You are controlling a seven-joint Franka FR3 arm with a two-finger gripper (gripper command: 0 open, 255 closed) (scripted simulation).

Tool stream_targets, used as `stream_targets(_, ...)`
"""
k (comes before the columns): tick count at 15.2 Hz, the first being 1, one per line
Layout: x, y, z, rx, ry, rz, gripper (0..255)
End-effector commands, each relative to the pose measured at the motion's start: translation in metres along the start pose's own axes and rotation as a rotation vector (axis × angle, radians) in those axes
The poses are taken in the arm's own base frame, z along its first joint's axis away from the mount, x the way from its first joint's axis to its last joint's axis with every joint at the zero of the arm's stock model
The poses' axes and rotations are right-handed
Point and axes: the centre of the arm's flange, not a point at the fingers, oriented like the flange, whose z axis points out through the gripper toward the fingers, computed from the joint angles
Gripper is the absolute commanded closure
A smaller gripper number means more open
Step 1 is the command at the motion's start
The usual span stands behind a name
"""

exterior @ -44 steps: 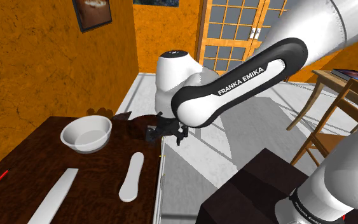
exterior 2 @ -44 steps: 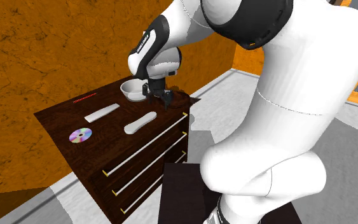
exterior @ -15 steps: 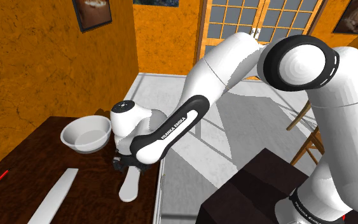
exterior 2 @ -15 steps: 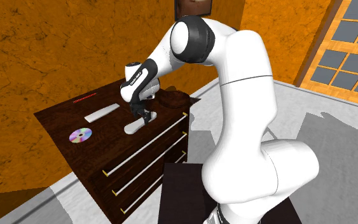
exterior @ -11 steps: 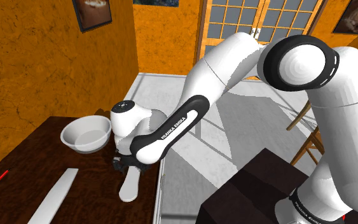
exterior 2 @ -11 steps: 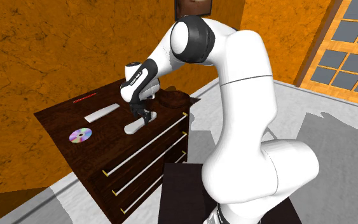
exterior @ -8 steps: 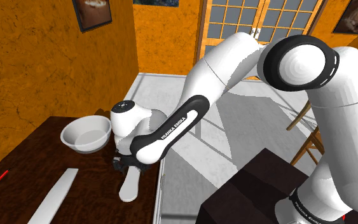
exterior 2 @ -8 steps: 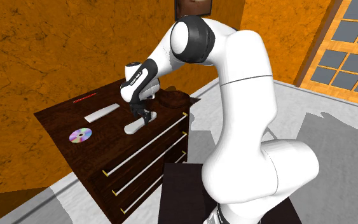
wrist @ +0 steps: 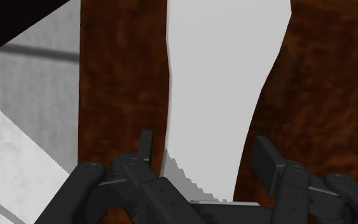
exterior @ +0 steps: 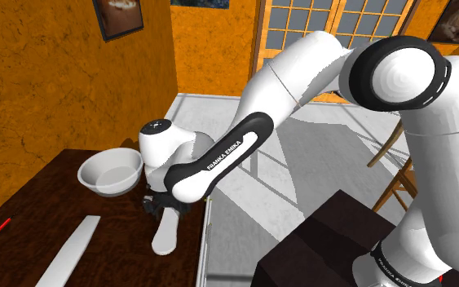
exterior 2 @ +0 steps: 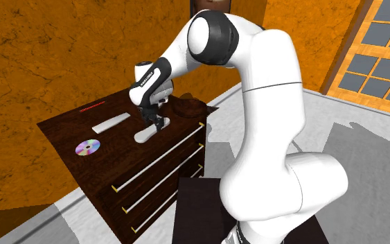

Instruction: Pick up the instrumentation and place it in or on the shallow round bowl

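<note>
Top of a dark wooden chest of drawers (exterior 2: 160,172), with the white arm (exterior: 301,73) reaching down to it from the stand (exterior: 325,245). The black jaws are clenched on the white instrument (exterior: 165,235), a long flat piece with rounded ends. In the wrist view one finger stands on each side of its nearer end (wrist: 222,95), and the rest of it runs away from the hand over the brown wood. The instrument (exterior 2: 143,136) is just inside the front edge of the top, above the drawers and about midway along that edge. Whether it rests on the wood or hangs just clear of it cannot be told. The shallow round bowl (exterior: 109,173), white and with nothing in it, stands apart from the instrument, further along the top toward the end next to the grey floor. A flat white strip (exterior: 71,249) lies near the instrument on the side away from the front edge, roughly parallel to it (exterior 2: 110,123). A shiny disc (exterior 2: 88,147) lies toward the end of the top away from the arm. A thin red stick (exterior 2: 93,106) lies along the back edge. Orange walls, a framed picture (exterior: 117,16) and a glazed door (exterior: 301,33) form the background.
</note>
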Motion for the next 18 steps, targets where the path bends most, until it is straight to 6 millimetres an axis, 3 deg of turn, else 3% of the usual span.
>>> stream_targets(1, 0.000, 0.000, -0.010, 0.000, 0.000, 0.000, 255)
stream_targets(17, 0.000, -0.002, -0.094, 0.000, 0.000, 0.000, 255)
stream_targets(18, 0.013, 0.000, -0.094, 0.000, 0.000, 0.000, 255)
